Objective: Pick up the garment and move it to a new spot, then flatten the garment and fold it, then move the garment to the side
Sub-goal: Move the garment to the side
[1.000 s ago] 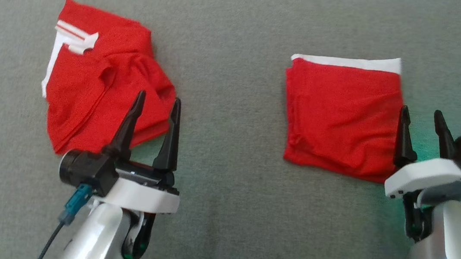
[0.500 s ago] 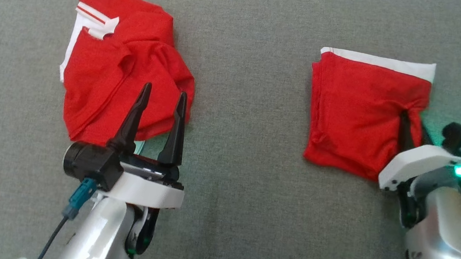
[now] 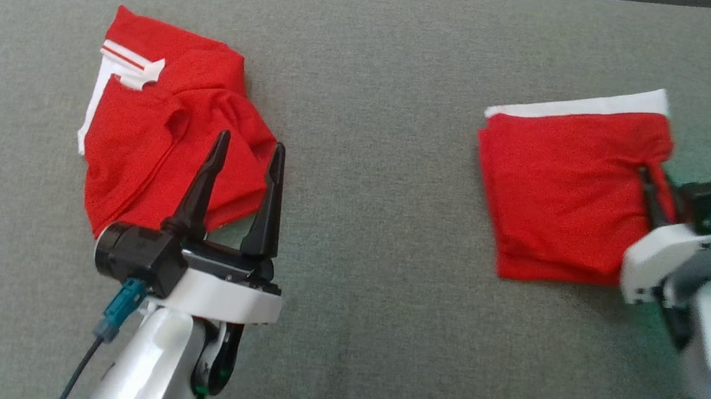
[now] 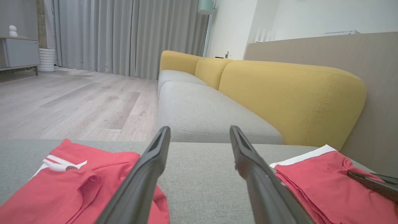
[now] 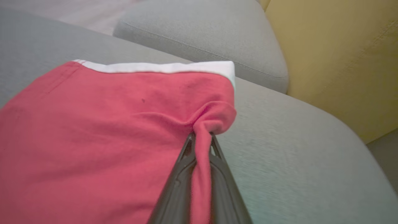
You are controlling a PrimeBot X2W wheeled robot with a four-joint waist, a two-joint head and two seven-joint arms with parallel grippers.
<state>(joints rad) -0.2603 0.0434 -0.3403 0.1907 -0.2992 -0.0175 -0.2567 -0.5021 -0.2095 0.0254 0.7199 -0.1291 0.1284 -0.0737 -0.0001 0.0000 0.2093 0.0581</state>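
The right gripper [image 5: 200,137] grips the folded garment [image 3: 565,183] on a grey sofa seat [image 3: 384,183]. Its fingers [image 5: 180,180] are clenched on a pinch of red cloth that bunches into a small hump just past their tips in the right wrist view. The grasp sits on the garment's 3 o'clock edge in the head view, a little below the white band [image 3: 580,106] that runs along its 12 o'clock side. The rest of the garment lies flat on the seat, at about 2 o'clock from the middle of that view. The right arm is blurred there, so it is hard to say whether the pinched edge has left the seat. At about 10 o'clock lies a crumpled garment [image 3: 155,136], also red, with white trim at its 11 o'clock corner, well apart from the folded one. The left gripper [image 3: 250,142] is at this garment's 5 o'clock corner, fingers [image 4: 140,186] released and spread wide, grasping nothing and pointing toward 12 o'clock. Whether they touch the cloth cannot be told. The left wrist view looks between them to a yellow backrest [image 4: 289,93], a wooden floor [image 4: 77,102] and grey curtains [image 4: 124,34].
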